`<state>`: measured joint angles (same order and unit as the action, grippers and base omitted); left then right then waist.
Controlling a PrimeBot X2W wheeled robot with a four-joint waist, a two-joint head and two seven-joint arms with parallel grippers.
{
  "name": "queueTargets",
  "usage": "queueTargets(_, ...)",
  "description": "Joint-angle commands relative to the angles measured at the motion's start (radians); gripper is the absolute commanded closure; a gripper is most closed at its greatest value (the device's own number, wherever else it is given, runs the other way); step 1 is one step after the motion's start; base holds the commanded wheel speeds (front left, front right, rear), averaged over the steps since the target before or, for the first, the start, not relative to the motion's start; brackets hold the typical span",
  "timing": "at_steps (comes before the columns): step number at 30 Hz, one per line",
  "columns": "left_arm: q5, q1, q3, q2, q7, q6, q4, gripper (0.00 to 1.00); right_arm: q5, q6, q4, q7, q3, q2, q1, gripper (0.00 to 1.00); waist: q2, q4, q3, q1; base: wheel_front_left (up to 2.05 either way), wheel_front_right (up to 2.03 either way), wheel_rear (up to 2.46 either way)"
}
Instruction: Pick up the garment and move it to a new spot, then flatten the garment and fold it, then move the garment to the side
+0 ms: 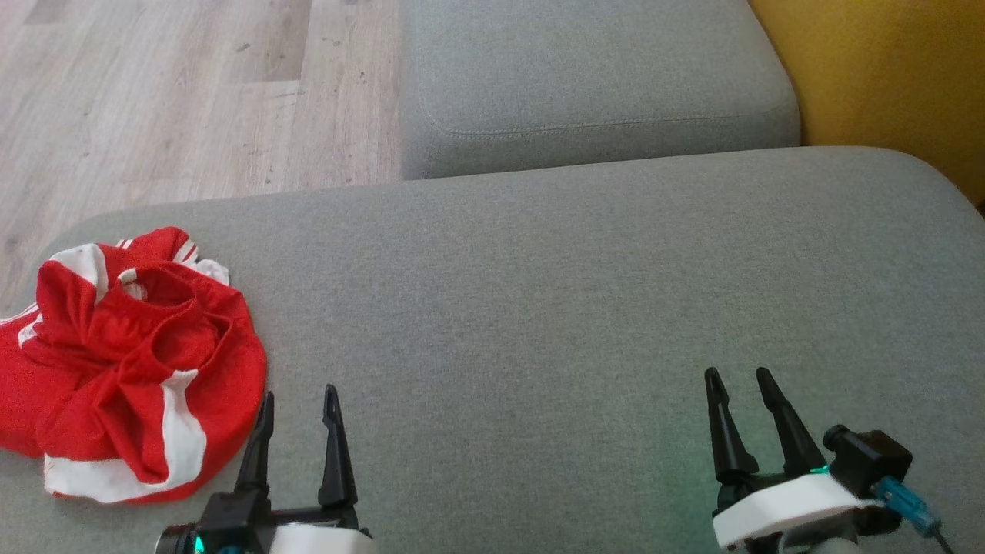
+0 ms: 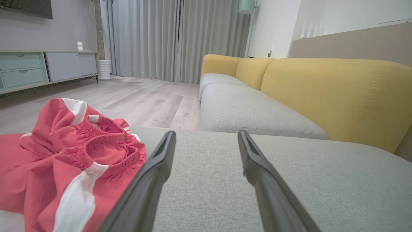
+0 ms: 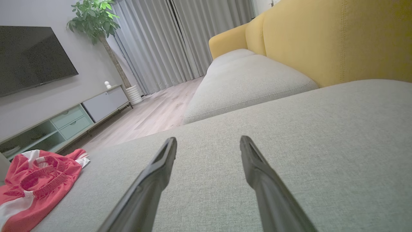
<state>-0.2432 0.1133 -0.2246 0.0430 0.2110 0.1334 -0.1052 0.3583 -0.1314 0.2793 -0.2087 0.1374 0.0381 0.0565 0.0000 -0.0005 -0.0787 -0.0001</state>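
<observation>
**Crumpled shorts wait at the cushion's left edge**

The red-and-white garment (image 1: pixel 131 369) lies bunched on the grey cushion (image 1: pixel 539 308), just beside the left gripper (image 1: pixel 298 394). The right gripper (image 1: pixel 737 373) hovers well apart. Both stand spread, empty. The cloth looks light and limp, and the gathered waistband (image 2: pixel 106 141) seems the surest hold.

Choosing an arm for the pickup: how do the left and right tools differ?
The left tool sits beside the red garment; the right tool is far off, over bare cushion. In the head view, the left tool points straight up; the right tool leans left. Both are open, empty.
</observation>
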Motion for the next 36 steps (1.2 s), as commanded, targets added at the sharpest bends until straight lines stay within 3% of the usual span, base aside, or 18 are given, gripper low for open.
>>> queueTargets(1, 0.044, -0.029, 0.02, 0.006, 0.016, 0.013, 0.04, 0.0, -0.041, 0.001, -0.039, -0.018, 0.021, 0.011, -0.02, 0.0, 0.0, 0.001, -0.002, 0.0001, 0.0, 0.0, 0.0)
queueTargets(12, 0.169, -0.017, 0.009, 0.007, 0.051, 0.057, 0.003, 0.0, -0.155, 0.001, -0.031, -0.053, 0.011, 0.012, -0.009, 0.0, 0.0, -0.001, -0.006, 0.0001, 0.0, 0.0, 0.0)
queueTargets(30, 0.154, -0.031, 0.016, 0.007, 0.051, 0.05, -0.033, 0.0, -0.155, 0.001, -0.035, -0.053, -0.02, 0.012, -0.012, 0.0, 0.0, -0.009, 0.006, 0.0001, 0.0, 0.0, 0.0)
queueTargets(36, 0.156, -0.033, 0.013, 0.007, 0.051, 0.047, -0.039, 0.0, -0.161, 0.001, -0.033, -0.053, -0.027, 0.012, -0.002, 0.0, 0.0, 0.021, 0.001, 0.0001, 0.0, 0.0, 0.0)
